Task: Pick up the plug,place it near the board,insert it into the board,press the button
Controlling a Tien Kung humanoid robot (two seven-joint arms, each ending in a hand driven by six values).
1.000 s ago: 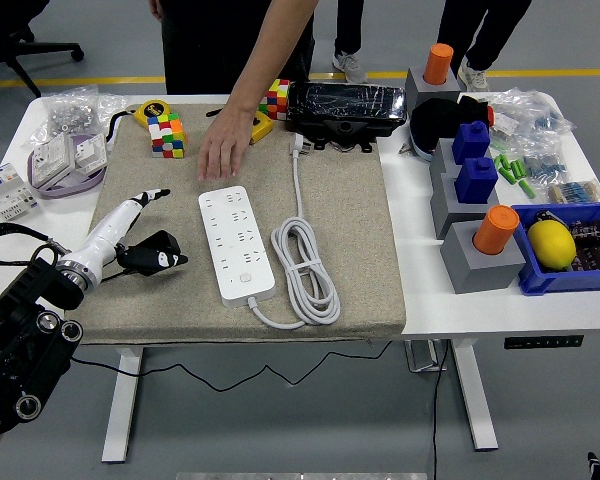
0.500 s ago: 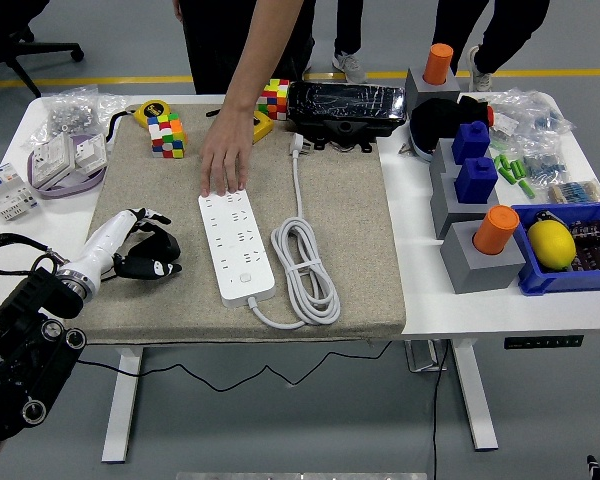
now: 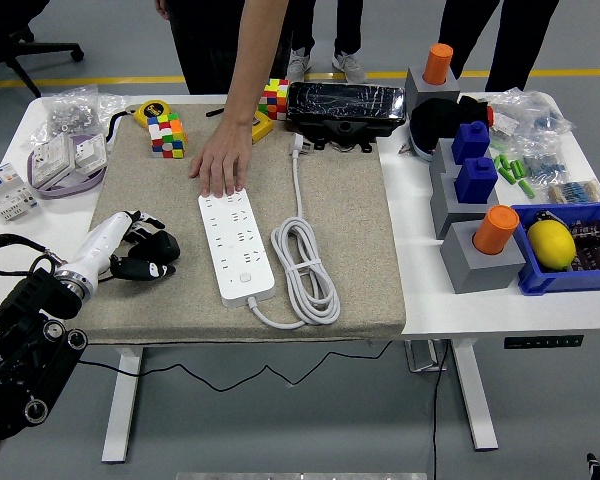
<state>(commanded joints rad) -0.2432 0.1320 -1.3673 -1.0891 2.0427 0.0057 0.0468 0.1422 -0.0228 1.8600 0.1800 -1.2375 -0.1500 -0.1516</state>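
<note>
Plug (image 3: 152, 257) — under left hand (image 3: 130, 240); markings unreadable.

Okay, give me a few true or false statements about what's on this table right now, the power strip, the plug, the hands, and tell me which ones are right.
1. A person's hand rests on the far end of the power strip. True.
2. The black plug is already pushed into the strip. False: it lies on the mat to the strip's left, apart from it.
3. The left hand is at the plug, on the mat's left side. True.
4. The strip's white cable lies coiled to its left. False: the coil is on its right.
5. A lemon sits in the blue bin at the right. True.
</note>
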